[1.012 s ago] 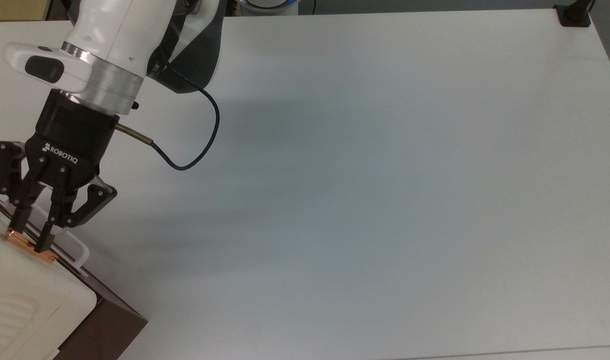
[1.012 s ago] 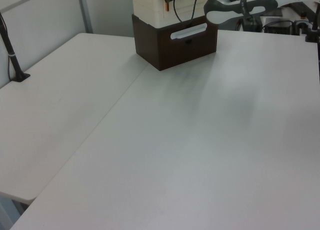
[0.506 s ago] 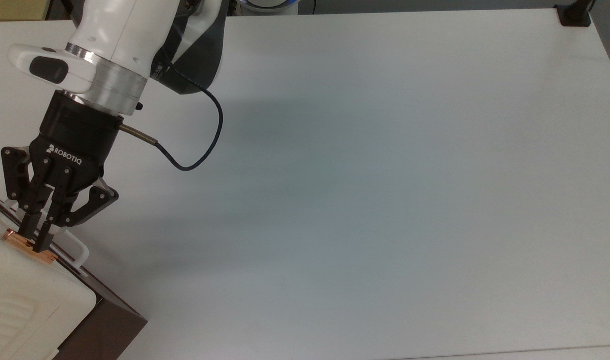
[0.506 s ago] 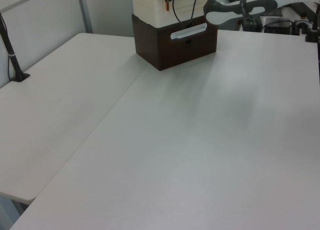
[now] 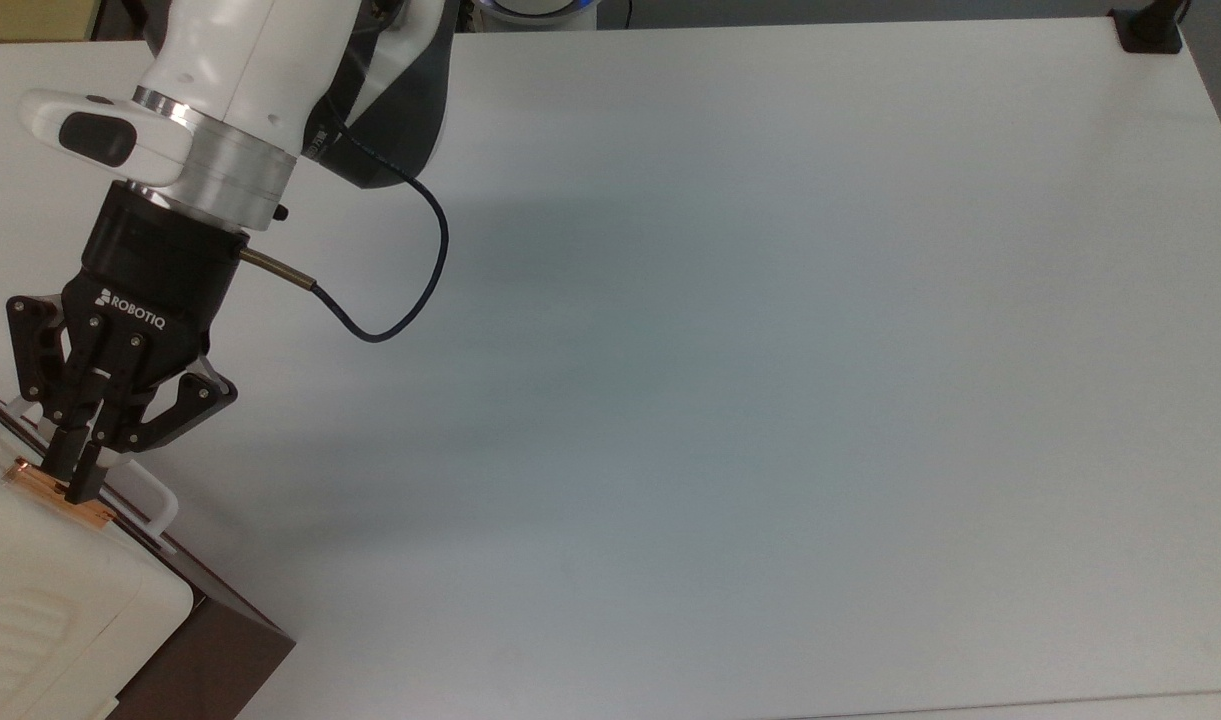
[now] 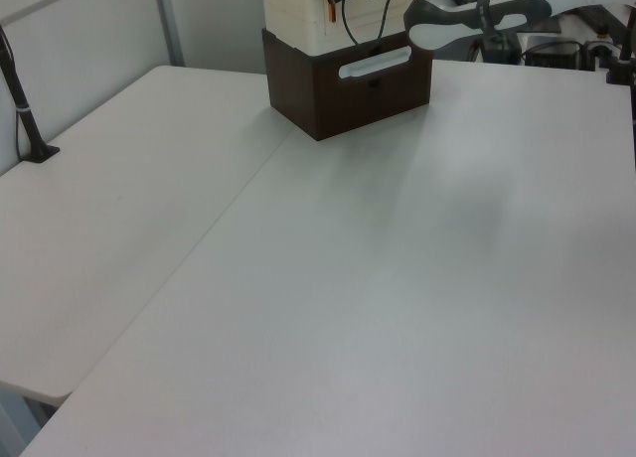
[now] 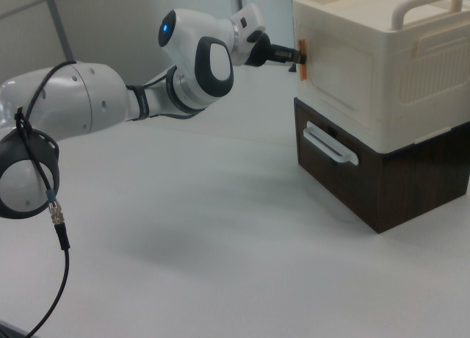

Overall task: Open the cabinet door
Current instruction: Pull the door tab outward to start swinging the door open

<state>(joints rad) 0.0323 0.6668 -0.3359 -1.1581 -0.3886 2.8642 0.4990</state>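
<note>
**Pinching the copper strip to swing the door**

Gripping looks like the step in hand: the gripper (image 5: pixel 73 478) has its fingers drawn nearly together on the copper strip (image 5: pixel 58 492) at the edge of the door (image 7: pixel 339 62). In the right view the gripper (image 7: pixel 297 56) comes in level and meets the strip (image 7: pixel 302 60) at the upper front corner of the cabinet (image 7: pixel 382 95). That strip seems to serve as the pull tab, so holding it there, on what is probably the edge opposite the hinge, gives the arm the most leverage. The door lies flush and shut; opening has not begun.

The cabinet sits at the top view's lower left corner, its cream box on a dark brown base. Just below the gripper is the base's white bar handle (image 7: pixel 330 145), which is not the part to pull. A black cable (image 5: pixel 410 270) loops off the wrist over the table (image 5: pixel 770 350) and hangs free of the cabinet. The table around is bare, so nothing blocks the door's swing, though the arm itself stands near that path. A thin strip offers little purchase, and the fingers could slip off.
</note>
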